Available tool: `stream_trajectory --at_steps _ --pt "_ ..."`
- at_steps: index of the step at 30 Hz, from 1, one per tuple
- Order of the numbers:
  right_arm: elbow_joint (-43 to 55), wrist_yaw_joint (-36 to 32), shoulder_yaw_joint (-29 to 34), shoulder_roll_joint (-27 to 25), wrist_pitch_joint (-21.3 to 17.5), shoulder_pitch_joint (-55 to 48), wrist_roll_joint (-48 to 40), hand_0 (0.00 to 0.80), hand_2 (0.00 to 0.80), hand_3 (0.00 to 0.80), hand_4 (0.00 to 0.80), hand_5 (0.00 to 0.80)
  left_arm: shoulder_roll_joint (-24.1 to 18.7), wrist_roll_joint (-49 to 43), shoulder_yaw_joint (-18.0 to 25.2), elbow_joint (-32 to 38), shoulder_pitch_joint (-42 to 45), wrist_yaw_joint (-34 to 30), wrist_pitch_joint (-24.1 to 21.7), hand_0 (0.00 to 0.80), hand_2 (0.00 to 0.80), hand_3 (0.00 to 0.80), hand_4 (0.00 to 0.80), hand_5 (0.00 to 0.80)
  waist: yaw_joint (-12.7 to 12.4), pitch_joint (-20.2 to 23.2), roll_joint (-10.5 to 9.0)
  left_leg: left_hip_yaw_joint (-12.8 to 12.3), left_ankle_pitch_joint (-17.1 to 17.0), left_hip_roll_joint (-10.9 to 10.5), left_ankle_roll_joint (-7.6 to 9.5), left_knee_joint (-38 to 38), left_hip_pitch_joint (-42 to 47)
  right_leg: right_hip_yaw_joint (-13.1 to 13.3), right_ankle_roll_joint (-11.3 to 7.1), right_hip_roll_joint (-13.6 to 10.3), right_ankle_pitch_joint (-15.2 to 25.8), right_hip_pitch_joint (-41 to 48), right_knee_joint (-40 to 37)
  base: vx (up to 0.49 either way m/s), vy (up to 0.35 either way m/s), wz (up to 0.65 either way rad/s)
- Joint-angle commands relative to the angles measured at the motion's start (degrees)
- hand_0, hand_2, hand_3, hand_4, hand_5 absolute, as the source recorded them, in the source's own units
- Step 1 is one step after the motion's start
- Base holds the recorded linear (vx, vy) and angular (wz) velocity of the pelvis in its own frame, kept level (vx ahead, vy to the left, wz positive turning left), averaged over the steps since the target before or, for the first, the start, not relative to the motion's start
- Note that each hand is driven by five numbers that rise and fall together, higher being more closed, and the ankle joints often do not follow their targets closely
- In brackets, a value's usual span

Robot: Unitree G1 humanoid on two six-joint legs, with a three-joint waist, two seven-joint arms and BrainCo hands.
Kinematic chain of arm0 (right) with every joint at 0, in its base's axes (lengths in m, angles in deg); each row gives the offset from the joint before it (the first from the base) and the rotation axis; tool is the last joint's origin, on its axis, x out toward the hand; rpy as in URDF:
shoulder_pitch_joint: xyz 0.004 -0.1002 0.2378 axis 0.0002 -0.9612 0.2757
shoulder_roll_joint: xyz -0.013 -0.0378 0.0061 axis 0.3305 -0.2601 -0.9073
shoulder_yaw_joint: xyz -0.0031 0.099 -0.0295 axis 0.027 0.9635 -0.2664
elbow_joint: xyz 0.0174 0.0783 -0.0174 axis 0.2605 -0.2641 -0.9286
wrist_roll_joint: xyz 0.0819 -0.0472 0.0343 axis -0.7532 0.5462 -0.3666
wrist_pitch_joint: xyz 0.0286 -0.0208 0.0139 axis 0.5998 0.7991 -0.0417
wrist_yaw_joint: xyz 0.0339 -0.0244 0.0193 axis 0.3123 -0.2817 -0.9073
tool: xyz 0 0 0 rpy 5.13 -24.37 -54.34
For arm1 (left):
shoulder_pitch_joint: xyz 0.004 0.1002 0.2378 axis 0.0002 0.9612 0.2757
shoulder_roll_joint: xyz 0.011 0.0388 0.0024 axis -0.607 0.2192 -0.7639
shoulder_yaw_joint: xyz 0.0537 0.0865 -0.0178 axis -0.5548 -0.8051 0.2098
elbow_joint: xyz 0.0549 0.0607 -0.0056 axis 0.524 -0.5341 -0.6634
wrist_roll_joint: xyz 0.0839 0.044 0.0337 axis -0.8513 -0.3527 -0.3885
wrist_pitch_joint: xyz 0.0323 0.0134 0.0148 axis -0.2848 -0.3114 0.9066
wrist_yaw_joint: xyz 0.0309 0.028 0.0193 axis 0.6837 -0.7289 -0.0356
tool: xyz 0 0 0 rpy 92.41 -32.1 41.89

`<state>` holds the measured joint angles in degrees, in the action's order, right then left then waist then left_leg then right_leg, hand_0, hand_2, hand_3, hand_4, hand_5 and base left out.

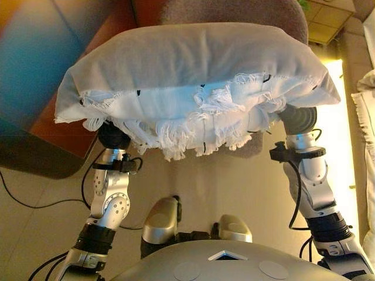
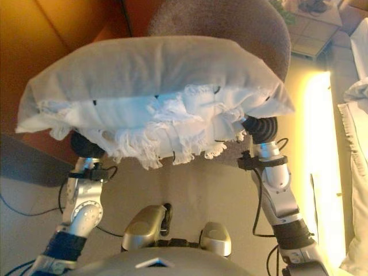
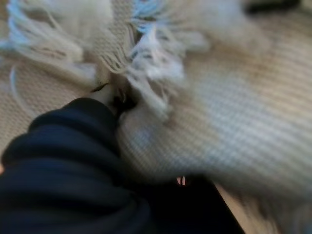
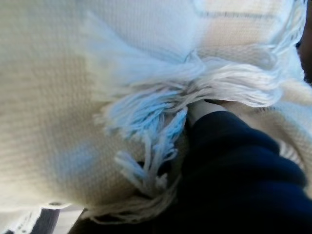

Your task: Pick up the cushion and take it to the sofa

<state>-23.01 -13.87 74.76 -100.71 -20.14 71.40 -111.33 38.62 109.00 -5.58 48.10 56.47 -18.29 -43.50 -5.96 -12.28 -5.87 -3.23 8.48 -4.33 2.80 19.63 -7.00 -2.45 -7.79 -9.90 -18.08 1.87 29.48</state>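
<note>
Left eye view showed a white fringed cushion [image 1: 193, 76] held up off the floor in front of the robot, spanning both arms and lying roughly level, its tasselled edge hanging down on the near side. The left hand [image 1: 113, 137] sat under the cushion's left end, only its dark ribbed cover showing below the fringe. The right hand [image 1: 299, 120] sat under the right end in the same way. In the left wrist view the woven fabric and tassels pressed against the dark cover [image 3: 63, 165]; the fingers were buried in the cloth, so I cannot tell whether they were curled or straight. The right wrist view gave the same picture: fringe draped over the dark cover [image 4: 243, 170], fingers hidden, their state impossible to tell.

Behind the cushion stood a rounded grey-brown upholstered seat [image 2: 241, 26], partly covered by it. To the left of that was an orange-brown piece of furniture [image 2: 52, 34]. Pale floor [image 1: 234, 187] lay beneath, and white fringed fabric [image 1: 366, 117] showed at the right edge.
</note>
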Motion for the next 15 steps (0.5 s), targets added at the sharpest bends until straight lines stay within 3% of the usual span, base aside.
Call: stream_trajectory --at_steps 1,2,4,5,8,9,10,12,15 --pt "5.21 -3.28 -1.68 -0.27 -3.7 2.5 1.64 0.8 0.8 0.8 0.8 0.8 0.38 -3.1 -3.18 8.13 -4.89 -5.93 -1.14 0.8 0.8 0.8 0.8 0.8 0.18 6.71 2.16 0.1 -9.98 0.7 -0.64 -14.65 -0.43 -8.18 1.28 6.05 16.71 5.18 -10.08 0.212 0.05 -0.09" --pt "5.21 -3.29 -1.67 -0.27 -3.71 2.5 1.62 0.8 0.8 0.8 0.8 0.8 0.38 -3.11 -3.18 8.13 -4.89 -5.92 -1.13 0.8 0.8 0.8 0.8 0.8 0.2 6.64 2.15 0.13 -9.98 0.67 -0.65 -14.68 -0.34 -8.22 1.28 6.04 16.69 5.29 -10.11 0.259 0.029 -0.12" --pt "5.14 -4.93 -0.11 -1.32 -5.37 1.43 0.11 0.8 0.8 0.8 0.8 0.8 0.28 -3.09 -3.85 8.04 -5.81 -4.26 -1.1 0.8 0.8 0.8 0.8 0.8 2.47 5.87 3.25 1.01 -8.77 1.62 -1.46 -15.31 3.45 -8.79 4.25 6.63 14.84 1.05 -19.51 0.339 0.018 -0.22" --pt "5.39 -4.76 -0.02 -1.66 -5.7 1.28 0.09 0.8 0.8 0.8 0.8 0.8 0.4 -3.41 -4.22 8.08 -6.06 -4.08 -1.2 0.8 0.8 0.8 0.8 0.8 3.09 5.78 3.21 1.3 -8.25 1.59 -1.61 -15.37 4.42 -7.83 4.15 6.24 16.06 0.03 -22.76 0.32 -0.019 -0.16" --pt "4.12 -2.55 -0.53 -2.61 -7.33 2.44 0.79 0.8 0.8 0.8 0.8 0.8 1.25 -4.93 -5.85 7.8 -7.04 -5.06 -1.87 0.8 0.8 0.8 0.8 0.8 5.34 4.96 2.75 2.62 -4.01 1.2 -1.61 -15.05 7.8 -1.88 1.26 3.12 25.78 -5.95 -31.05 0.372 -0.109 0.33" --pt "3.78 -1.89 -0.67 -2.71 -7.41 3.0 0.85 0.8 0.8 0.8 0.8 0.8 1.3 -5.27 -6.04 7.72 -7.14 -5.17 -1.97 0.8 0.8 0.8 0.8 0.8 5.57 4.62 2.73 3.44 -2.65 1.12 -1.47 -14.74 8.63 -0.63 0.68 2.49 27.95 -6.92 -32.39 0.429 -0.182 0.46" --pt "3.61 -1.03 -0.96 -2.57 -7.21 3.6 0.99 0.8 0.8 0.8 0.8 0.8 1.1 -5.85 -6.36 7.57 -7.27 -4.9 -2.14 0.8 0.8 0.8 0.8 0.8 6.04 4.3 2.76 5.03 -0.71 1.16 -1.1 -13.91 9.62 2.22 0.07 1.35 30.34 -9.32 -34.48 0.46 -0.21 0.31" --pt "3.79 -1.02 -0.8 -2.21 -6.32 3.94 0.24 0.8 0.8 0.8 0.8 0.8 0.69 -5.37 -6.26 7.1 -7.08 -4.35 -1.6 0.8 0.8 0.8 0.8 0.8 6.49 3.74 3.17 6.17 1.93 1.91 -0.54 -11.83 10.95 4.41 -0.36 0.4 30.75 -11.75 -34.48 0.506 -0.229 0.2" --pt "5.43 -1.9 -0.45 -1.81 -5.08 3.38 0.36 0.8 0.8 0.8 0.8 0.8 0.2 -4.38 -4.93 6.99 -6.34 -5.55 -0.72 0.8 0.8 0.8 0.8 0.8 6.89 3.18 3.42 7.24 4.98 2.7 0.26 -9.26 12.44 4.82 -0.68 -1.28 31.68 -13.08 -34.48 0.485 -0.232 0.28"
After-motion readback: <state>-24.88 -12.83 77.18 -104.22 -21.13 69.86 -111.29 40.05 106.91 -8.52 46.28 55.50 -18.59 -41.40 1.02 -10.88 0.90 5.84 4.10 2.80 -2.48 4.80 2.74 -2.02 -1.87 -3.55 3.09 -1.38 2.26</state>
